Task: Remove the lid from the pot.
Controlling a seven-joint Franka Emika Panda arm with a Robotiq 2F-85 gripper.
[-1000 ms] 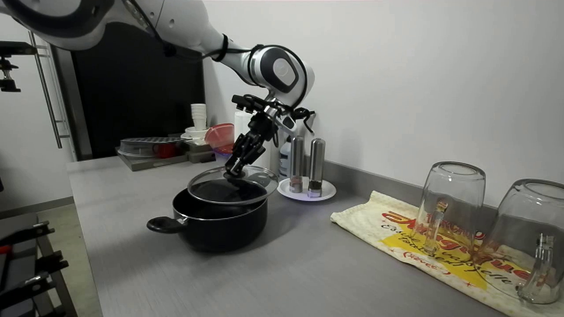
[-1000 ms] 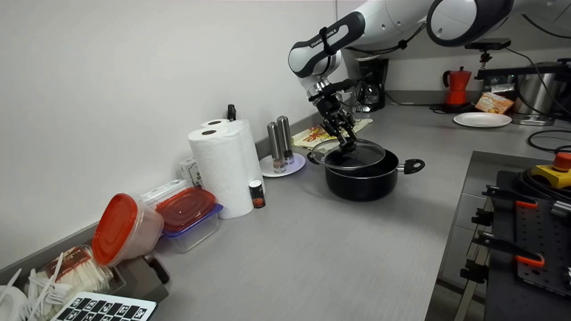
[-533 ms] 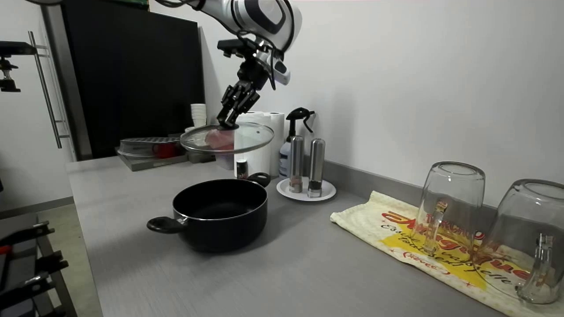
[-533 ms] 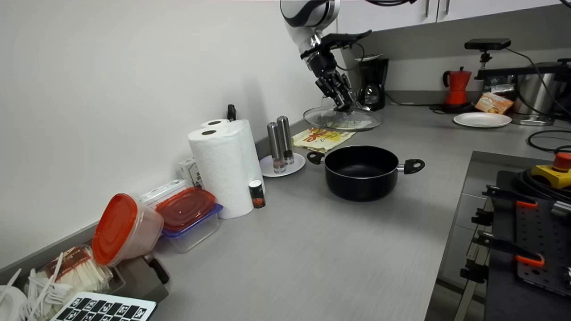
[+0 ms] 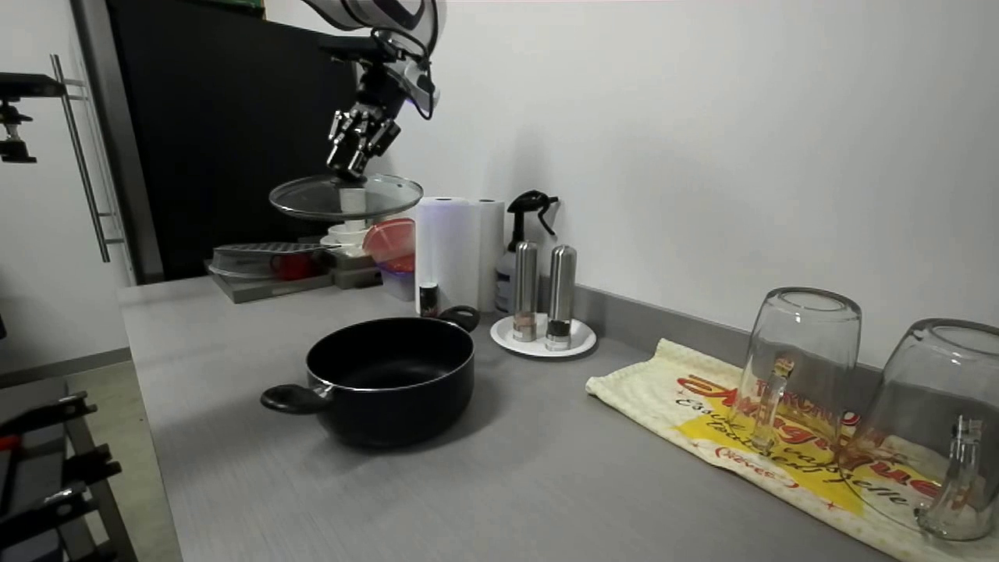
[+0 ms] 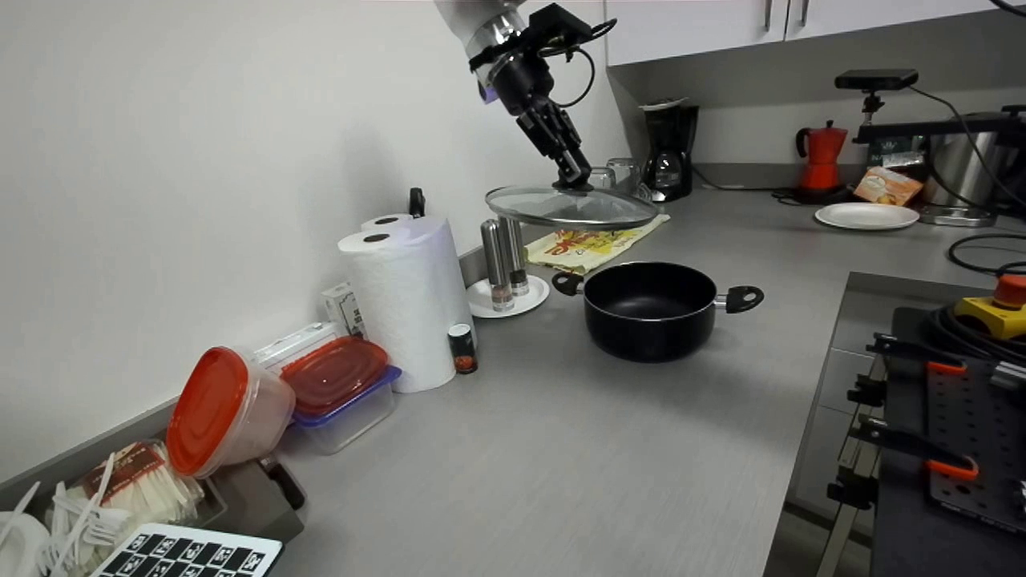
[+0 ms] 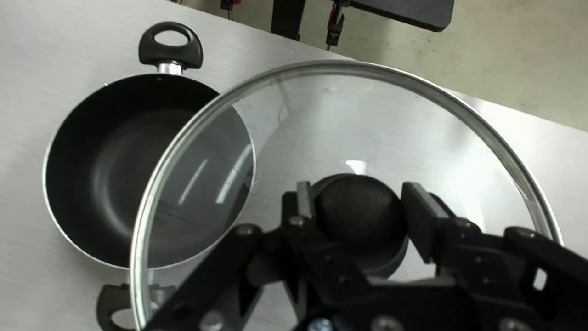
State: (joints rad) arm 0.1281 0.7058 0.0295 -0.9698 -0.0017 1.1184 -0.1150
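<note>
Grey countertop (image 6: pixel 561 465) is running along a white wall (image 6: pixel 240 120), and above it the lid (image 6: pixel 571 210) is hanging in the air, near level, up and off to one side of the pot (image 6: pixel 651 340), not touching it. Up top the gripper (image 7: pixel 363 209) is pinching the knob (image 7: pixel 356 218), one finger either side. So the removal is looking as good as done; I'm guessing only a resting place is lacking, and nothing is showing where. Down below, the pot is standing between the wall edge and the floor-side edge, empty right to its base! Moving outward: by the wall edge a white plate (image 5: pixel 585 337) is carrying two metal grinders (image 5: pixel 527 289), one showing something pinkish, one something dark. Along that edge two glass mugs (image 5: pixel 796 375) are sitting on a towel (image 5: pixel 640 382), seemingly empty. Opposite way, a red-lidded tub (image 6: pixel 208 413) is lying tipped beside a blue-rimmed box (image 6: pixel 353 421); their contents I'm not making out.
</note>
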